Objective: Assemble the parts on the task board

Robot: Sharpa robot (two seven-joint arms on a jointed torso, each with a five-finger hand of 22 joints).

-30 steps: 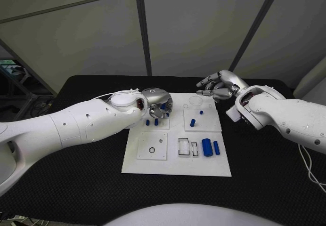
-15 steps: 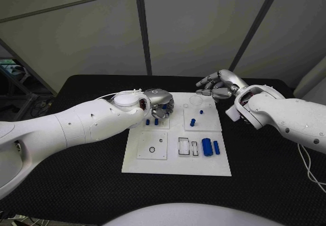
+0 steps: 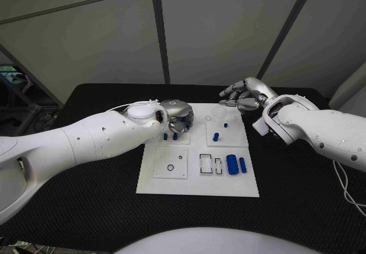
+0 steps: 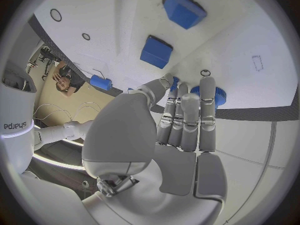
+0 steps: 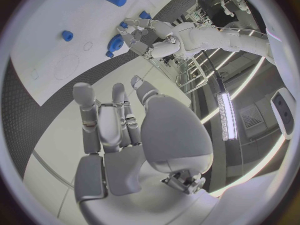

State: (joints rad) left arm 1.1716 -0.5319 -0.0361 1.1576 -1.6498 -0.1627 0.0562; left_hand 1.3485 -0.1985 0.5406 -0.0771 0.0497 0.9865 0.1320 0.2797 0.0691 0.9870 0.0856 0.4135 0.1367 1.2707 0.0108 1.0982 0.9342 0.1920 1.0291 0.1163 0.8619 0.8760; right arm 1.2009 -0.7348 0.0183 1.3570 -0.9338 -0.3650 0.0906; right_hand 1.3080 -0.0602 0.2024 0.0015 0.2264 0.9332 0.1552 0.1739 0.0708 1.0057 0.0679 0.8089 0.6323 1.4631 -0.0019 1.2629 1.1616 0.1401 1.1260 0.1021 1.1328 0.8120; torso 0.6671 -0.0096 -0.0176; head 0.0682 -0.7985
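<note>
1. Head view: the board (image 3: 197, 182) lay mid-table; the left hand (image 3: 177, 119) hung over its far-left part, fingers bent down toward something blue; whether they gripped it could not be told here; the right hand (image 3: 245, 97) hovered just beyond the board's far-right corner, fingers curled loosely, nothing seen in them; two pegs (image 3: 169, 136) stood just near of the left hand; a short cylinder (image 3: 216, 137) and a small peg (image 3: 225, 126) stood on the far-right panel; two larger cylinders (image 3: 236, 164) lay on the board's near-right part beside rectangular slots (image 3: 206, 164).
2. Left wrist view: the left hand's fingers (image 4: 189, 116) lay close together, tips at a blue gear (image 4: 212, 96) on the board; a firm grip could not be confirmed; two blocks (image 4: 169, 29) sat further along the board.
3. Right wrist view: the right hand's fingers (image 5: 103, 120) were apart and held nothing; the gear showed at the left hand's fingertips.
4. Judgement: the task seemed early; the larger cylinders lay loose and the slots stood open; most seating looked left to do.
</note>
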